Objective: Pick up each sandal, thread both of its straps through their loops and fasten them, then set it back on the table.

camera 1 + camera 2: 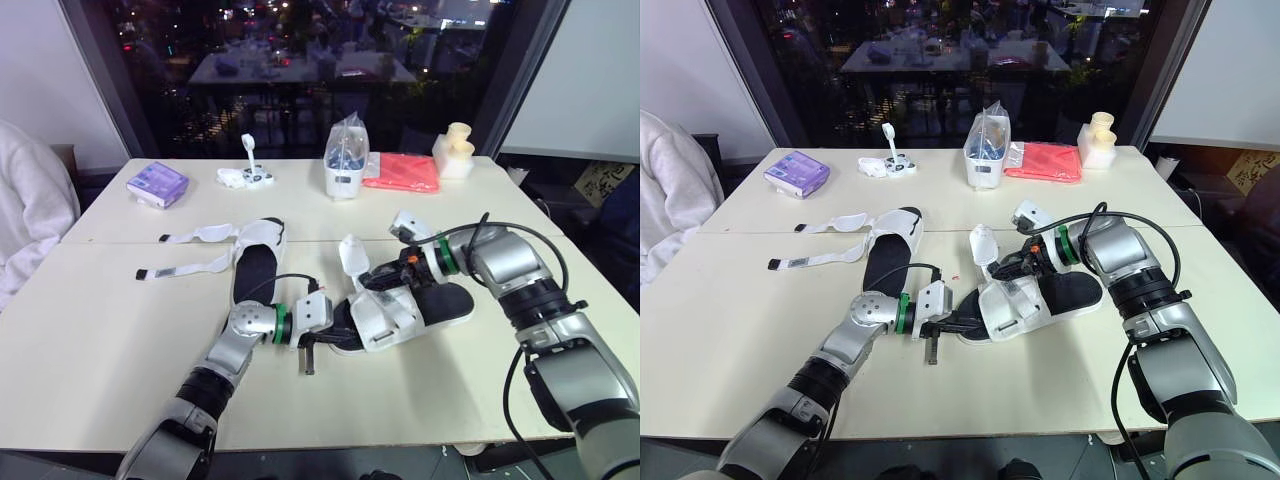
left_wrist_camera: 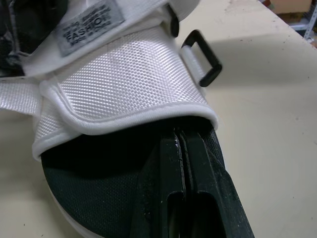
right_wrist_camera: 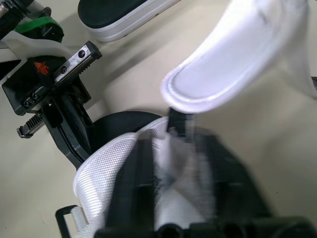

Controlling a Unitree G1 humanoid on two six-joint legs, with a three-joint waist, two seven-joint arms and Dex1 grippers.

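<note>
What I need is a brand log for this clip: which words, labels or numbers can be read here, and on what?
"FASHION": grey tag sewn on the nearer sandal; its smaller lines are unreadable.
Purple box: print too small to read.
Yellowish sign at far right: characters too blurred to read.

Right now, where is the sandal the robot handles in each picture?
Left eye view: sandal mid-table, between the arms.
Right eye view: same, centre.
Left wrist view: its white upper over the left fingers.
Right wrist view: white upper beside those fingers.
Shared landmark: the left fingers.
</note>
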